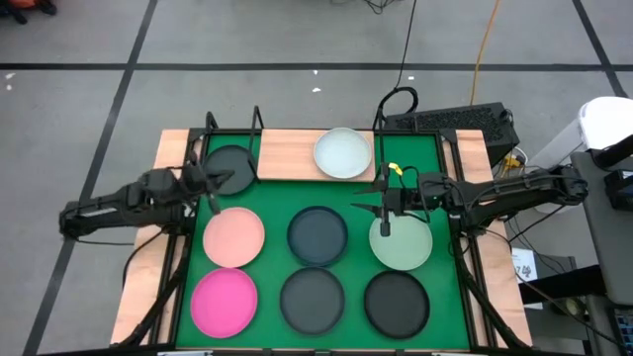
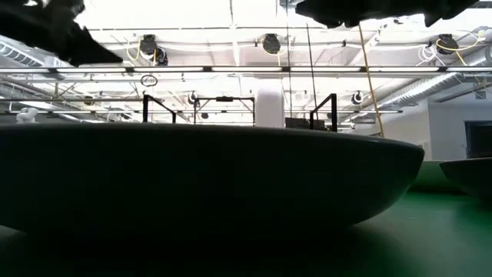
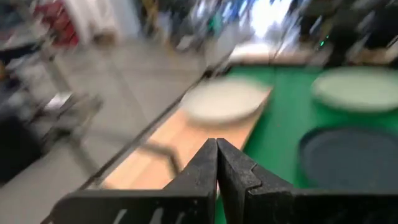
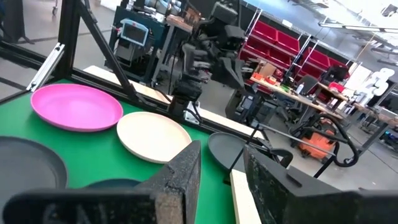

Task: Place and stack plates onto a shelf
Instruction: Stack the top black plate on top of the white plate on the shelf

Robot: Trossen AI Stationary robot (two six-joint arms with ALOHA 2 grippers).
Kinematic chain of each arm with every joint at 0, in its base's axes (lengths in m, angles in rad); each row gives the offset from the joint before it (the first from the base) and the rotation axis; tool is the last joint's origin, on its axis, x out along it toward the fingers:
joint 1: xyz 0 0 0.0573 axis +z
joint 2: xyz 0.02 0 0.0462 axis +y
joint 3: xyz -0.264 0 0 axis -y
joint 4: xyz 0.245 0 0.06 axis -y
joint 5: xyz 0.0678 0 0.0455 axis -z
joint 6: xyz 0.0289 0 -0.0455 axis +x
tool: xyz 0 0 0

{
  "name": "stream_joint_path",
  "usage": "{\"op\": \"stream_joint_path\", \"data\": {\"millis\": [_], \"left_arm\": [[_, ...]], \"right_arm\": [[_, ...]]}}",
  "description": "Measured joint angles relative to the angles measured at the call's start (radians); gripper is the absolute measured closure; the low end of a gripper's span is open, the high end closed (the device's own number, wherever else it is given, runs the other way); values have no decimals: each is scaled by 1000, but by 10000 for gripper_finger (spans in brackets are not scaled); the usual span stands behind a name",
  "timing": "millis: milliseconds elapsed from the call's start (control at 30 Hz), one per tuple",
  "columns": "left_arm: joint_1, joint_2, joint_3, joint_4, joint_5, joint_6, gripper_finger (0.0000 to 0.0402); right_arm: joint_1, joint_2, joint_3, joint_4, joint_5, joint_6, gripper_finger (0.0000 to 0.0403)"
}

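A: How do the two end effectors stand?

B: The left end effector [image 1: 220,184] has its fingers pressed together on nothing, at about 10 o'clock on the surface, over the dark plate [image 1: 229,165] lying on the mat beside the shelf [image 1: 285,155]. The right end effector [image 1: 381,205] has its fingers apart with nothing between them, at about 2 o'clock, over the far rim of the pale green plate [image 1: 401,243]; it is well clear of the rim.

A: And the other plates?

B: The white plate [image 1: 342,153] is on the shelf at 12 o'clock. On the green mat [image 1: 272,208] lie the pale pink plate [image 1: 233,237], the hot pink plate [image 1: 224,301] at 7 o'clock, and three more dark plates [image 1: 316,235].

A: Any open room?

B: Bare board shows beside the white plate, with narrow strips of mat between the others.

A: Any writing?

B: None I can read.
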State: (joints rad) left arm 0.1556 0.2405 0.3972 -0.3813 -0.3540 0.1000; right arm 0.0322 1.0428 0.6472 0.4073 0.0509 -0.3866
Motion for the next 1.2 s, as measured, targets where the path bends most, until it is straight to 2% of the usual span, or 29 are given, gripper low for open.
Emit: {"op": "stream_joint_path", "data": {"millis": [100,233,467,533,633,700,900,1200], "left_arm": [[0,101,19,-16,-51,-36,394],[0,251,19,-23,-53,-129,393],[-1,477,19,-40,115,-212,386],[-1,534,19,-72,172,-265,367],[-1,611,19,-94,189,-306,326],[0,648,24,-95,182,-308,299],[33,743,51,-139,16,-314,247],[135,898,67,-169,-14,-320,240]], "right_arm": [[0,0,0,-5,0,0,298],[0,0,0,-8,0,0,298],[0,0,0,-31,0,5,298],[0,0,0,-35,2,7,298],[0,0,0,-37,3,7,298],[0,0,0,-36,3,7,298],[0,0,0,-38,4,7,298],[0,0,0,-48,4,6,298]]}}
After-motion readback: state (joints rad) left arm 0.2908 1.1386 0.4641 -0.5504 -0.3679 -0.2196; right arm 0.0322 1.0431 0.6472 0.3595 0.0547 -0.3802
